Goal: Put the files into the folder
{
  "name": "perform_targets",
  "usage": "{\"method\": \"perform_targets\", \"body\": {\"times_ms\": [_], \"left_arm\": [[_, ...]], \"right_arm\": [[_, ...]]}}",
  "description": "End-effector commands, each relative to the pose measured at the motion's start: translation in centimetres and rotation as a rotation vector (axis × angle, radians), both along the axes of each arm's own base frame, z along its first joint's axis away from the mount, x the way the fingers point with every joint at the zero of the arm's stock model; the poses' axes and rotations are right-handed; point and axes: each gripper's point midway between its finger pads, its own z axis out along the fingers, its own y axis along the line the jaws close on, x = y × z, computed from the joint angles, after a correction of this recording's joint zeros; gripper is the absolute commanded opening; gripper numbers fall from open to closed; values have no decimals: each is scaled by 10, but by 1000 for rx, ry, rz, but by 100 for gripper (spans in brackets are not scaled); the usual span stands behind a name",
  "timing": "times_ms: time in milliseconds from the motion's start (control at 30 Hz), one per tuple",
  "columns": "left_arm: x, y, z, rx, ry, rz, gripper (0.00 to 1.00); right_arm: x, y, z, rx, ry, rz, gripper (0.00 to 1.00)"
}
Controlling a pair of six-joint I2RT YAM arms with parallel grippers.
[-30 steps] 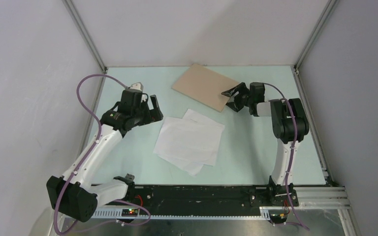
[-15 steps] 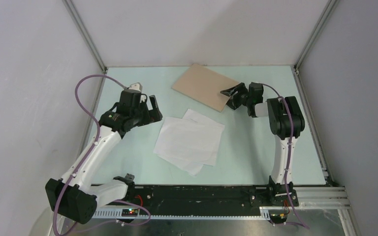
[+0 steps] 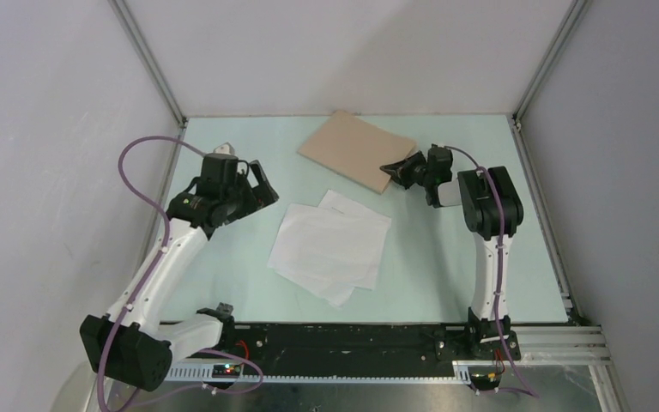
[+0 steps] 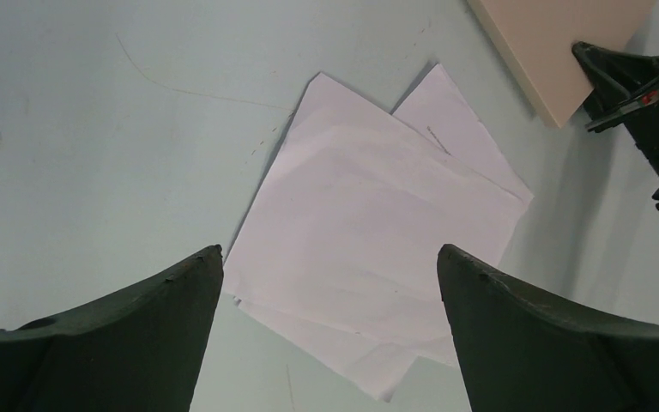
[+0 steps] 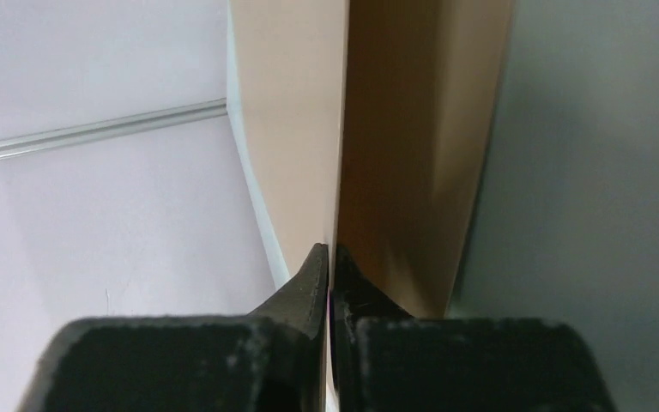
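Observation:
The files (image 3: pixel 330 247) are a few white sheets, loosely overlapped in the middle of the pale green table; they also fill the left wrist view (image 4: pixel 377 232). The folder (image 3: pixel 352 148) is flat tan cardboard at the back centre. My right gripper (image 3: pixel 392 169) is at its near right corner. In the right wrist view my right gripper (image 5: pixel 332 249) is pinched shut on the folder's thin edge (image 5: pixel 292 129). My left gripper (image 3: pixel 257 190) hangs above the table to the left of the files, and its jaws (image 4: pixel 329 251) stand wide open and empty.
White enclosure walls with aluminium corner posts (image 3: pixel 150 64) close in the table on the left, back and right. A black rail (image 3: pixel 335 339) with the arm bases runs along the near edge. A purple cable (image 3: pixel 137 163) loops off the left arm.
My right gripper has closed on the folder's edge. The left arm has drifted slightly left, with its jaws still open.

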Motion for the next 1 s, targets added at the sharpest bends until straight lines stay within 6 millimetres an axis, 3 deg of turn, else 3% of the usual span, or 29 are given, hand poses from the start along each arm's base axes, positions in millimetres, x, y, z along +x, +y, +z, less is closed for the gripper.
{"method": "perform_targets", "body": {"times_ms": [0, 100, 167, 200, 300, 333, 367, 400, 433, 467, 567, 733, 967], "left_arm": [[10, -8, 25, -122, -25, 66, 100], [17, -10, 33, -156, -29, 98, 100], [22, -10, 39, -178, -35, 131, 100], [26, -9, 44, -185, -47, 147, 100], [40, -10, 54, -228, -48, 196, 100], [46, -11, 65, -253, -65, 209, 100], [52, -13, 63, -260, -53, 214, 100], [59, -15, 70, -286, -55, 224, 100], [63, -15, 73, -298, -56, 231, 100], [70, -15, 81, -317, -67, 245, 100], [83, -17, 94, -364, -77, 270, 100], [99, -22, 102, -433, -56, 281, 100], [92, -1, 109, -443, -96, 368, 100]], "right_arm": [[6, 12, 76, -113, -232, 41, 0], [-6, 19, 113, -303, -377, 79, 0], [-22, 26, 159, -430, -498, 87, 0], [-32, 36, 160, -494, -500, 95, 0], [-64, 50, 191, -721, -648, 142, 0], [-77, 65, 196, -774, -681, 151, 0], [-81, 60, 201, -887, -714, 131, 0], [-98, 79, 199, -924, -748, 172, 0], [-103, 77, 203, -1020, -783, 163, 0], [-120, 95, 199, -1050, -813, 203, 0], [-146, 115, 192, -1192, -893, 245, 0], [-169, 133, 167, -1344, -957, 318, 0], [-189, 158, 157, -1447, -1037, 361, 0]]}}
